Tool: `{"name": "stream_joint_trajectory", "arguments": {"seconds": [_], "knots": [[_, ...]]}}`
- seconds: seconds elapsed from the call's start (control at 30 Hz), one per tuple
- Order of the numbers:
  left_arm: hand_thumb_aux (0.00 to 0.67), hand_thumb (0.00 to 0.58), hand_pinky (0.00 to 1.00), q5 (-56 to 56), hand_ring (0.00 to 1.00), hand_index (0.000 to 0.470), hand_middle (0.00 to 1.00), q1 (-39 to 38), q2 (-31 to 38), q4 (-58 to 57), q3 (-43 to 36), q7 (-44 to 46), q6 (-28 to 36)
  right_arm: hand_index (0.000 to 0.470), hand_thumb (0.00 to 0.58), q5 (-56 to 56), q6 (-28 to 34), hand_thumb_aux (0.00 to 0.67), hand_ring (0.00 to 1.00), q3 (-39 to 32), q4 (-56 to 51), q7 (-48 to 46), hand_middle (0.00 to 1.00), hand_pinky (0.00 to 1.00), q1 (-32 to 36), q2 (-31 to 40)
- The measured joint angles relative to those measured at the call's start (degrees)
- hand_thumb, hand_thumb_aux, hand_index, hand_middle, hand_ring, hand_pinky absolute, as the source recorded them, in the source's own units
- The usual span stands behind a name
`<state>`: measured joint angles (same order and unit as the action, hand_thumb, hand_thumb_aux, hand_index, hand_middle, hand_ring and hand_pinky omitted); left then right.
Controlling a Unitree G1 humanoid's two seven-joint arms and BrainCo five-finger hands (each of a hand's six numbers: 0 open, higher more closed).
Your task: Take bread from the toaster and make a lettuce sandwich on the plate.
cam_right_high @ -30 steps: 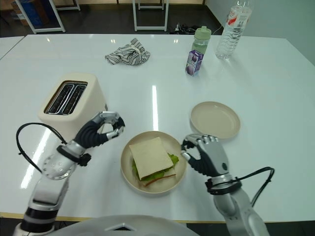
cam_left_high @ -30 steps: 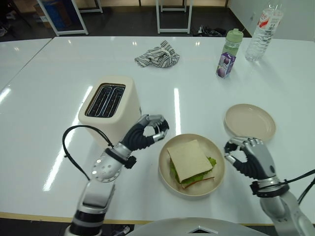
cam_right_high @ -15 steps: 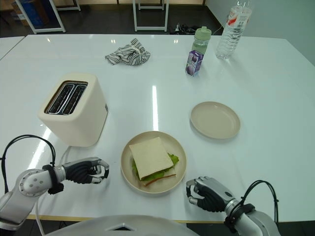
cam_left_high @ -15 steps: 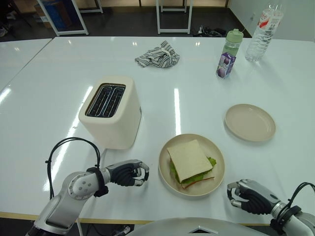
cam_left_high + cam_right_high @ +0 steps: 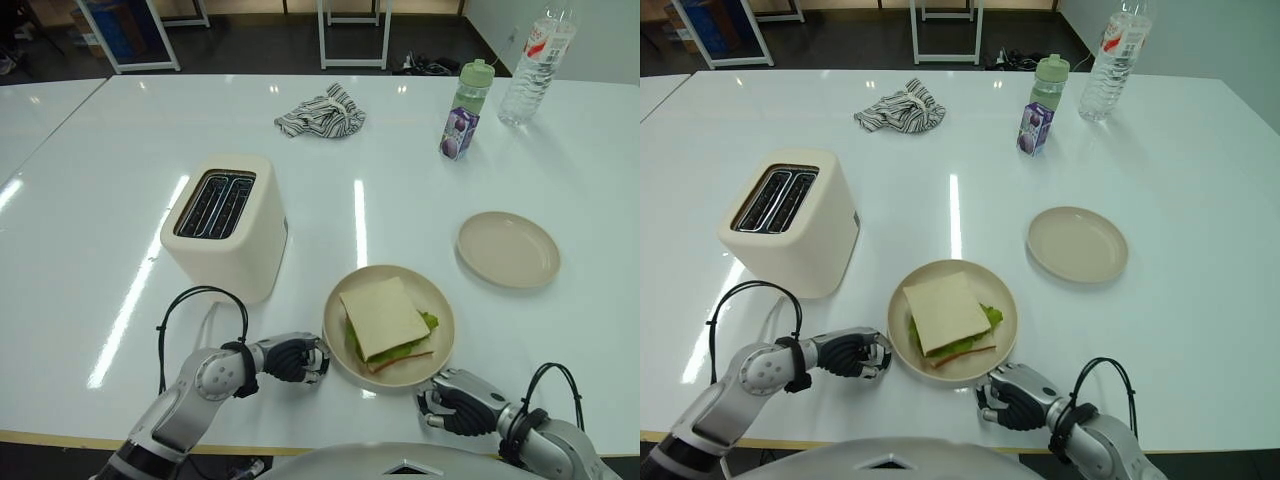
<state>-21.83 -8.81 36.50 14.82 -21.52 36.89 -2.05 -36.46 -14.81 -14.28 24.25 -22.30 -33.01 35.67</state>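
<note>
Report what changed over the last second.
Both hands dropped from beside the plate toward the near table edge, then closed in: left hand and right hand now sit curled by its near rim. The plate seems nudged slightly away. Toaster and second plate stayed put.

White glossy surface with pale streaks of reflected light. Left of centre, a cream toaster with dark slots. On the beige plate at lower centre, off-white bread, green lettuce at its right edge and a thin reddish-brown strip below. A second beige plate on the right. At the top, a black-and-white striped cloth, a pale green bottle, a purple carton and a clear bottle with a red-and-white label. Left hand and right hand at the bottom are dark grey with silver metal
</note>
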Motion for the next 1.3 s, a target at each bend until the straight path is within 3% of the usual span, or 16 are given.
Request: {"name": "stream_joint_trajectory", "arguments": {"seconds": [0.23,0.5,0.67,0.83,0.9,0.93,0.97,1.0,1.03,1.17,1.3], "knots": [[0.67,0.58,1.0,-8.62,1.0,0.47,1.0,11.16,-8.39,-14.16,-2.53,-12.09,0.25,0.47,0.58,-4.37,0.26,0.67,1.0,-3.22,-11.03,5.66,1.0,1.0,14.77,-4.9],[0.67,0.58,1.0,-11.67,1.0,0.47,1.0,21.46,-15.46,-27.21,-4.55,-18.73,1.42,0.47,0.58,-13.64,2.78,0.67,1.0,-6.07,-26.44,16.51,1.0,1.0,31.07,-7.96],[0.67,0.58,1.0,-11.91,1.0,0.47,1.0,24.2,-17.01,-30.93,-5.26,-20.14,1.31,0.47,0.58,-15.35,3.3,0.67,1.0,-7.51,-33.54,21.18,1.0,1.0,36.92,-8.39],[0.67,0.58,1.0,-12.04,1.0,0.47,1.0,24.63,-17.33,-31.08,-5.47,-20.65,1.31,0.47,0.58,-15.34,3.7,0.67,1.0,-8.09,-34.46,22.8,1.0,1.0,37.69,-8.02],[0.612,0.576,1.0,-12.8,1.0,0.429,1.0,23.01,-16.28,-27.75,-5.62,-19.84,1.77,0.47,0.58,-15.16,4.28,0.67,1.0,-7.73,-30.59,21.59,1.0,1.0,35.37,-6.64],[0.507,0.546,0.87,-12.8,0.87,0.356,0.87,21.8,-15.39,-25.26,-5.4,-19.2,1.99,0.47,0.58,-13.96,4.21,0.67,1.0,-7.01,-27.81,20.46,1.0,1.0,33.45,-5.71],[0.244,0.346,0.59,-12.02,0.59,0.171,0.59,19.66,-14.6,-21.74,-4.77,-18.06,2.1,0.37,0.554,-11.63,3.98,0.528,1.0,-5.6,-23.96,19.11,1.0,1.0,30.36,-4.76],[0.0,0.0,0.02,-10.46,0.02,0.0,0.02,17.66,-14.07,-18.69,-4.3,-17.11,2.0,0.243,0.445,-9.02,3.49,0.347,0.63,-4.29,-20.66,18.24,0.63,0.63,28.27,-4.25],[0.0,0.0,0.0,-8.28,0.0,0.0,0.0,14.8,-13.86,-14.77,-3.47,-16.33,1.81,0.0,0.0,-5.85,2.94,0.0,0.0,-2.2,-16.27,17.56,0.0,0.0,25.9,-3.78],[0.0,0.0,0.0,3.24,0.0,0.0,0.0,12.64,-19.69,-6.13,5.14,-20.49,-0.16,0.0,0.0,5.27,0.25,0.0,0.0,6.91,-6.67,21.14,0.0,0.0,23.89,-6.53],[0.0,0.0,0.0,5.71,0.0,0.0,0.0,14.36,-24.56,-8.45,11.16,-29.64,-3.22,0.0,0.0,14.97,0.51,0.0,0.0,10.95,-7.35,23.16,0.0,0.0,24.02,-12.49]]}}
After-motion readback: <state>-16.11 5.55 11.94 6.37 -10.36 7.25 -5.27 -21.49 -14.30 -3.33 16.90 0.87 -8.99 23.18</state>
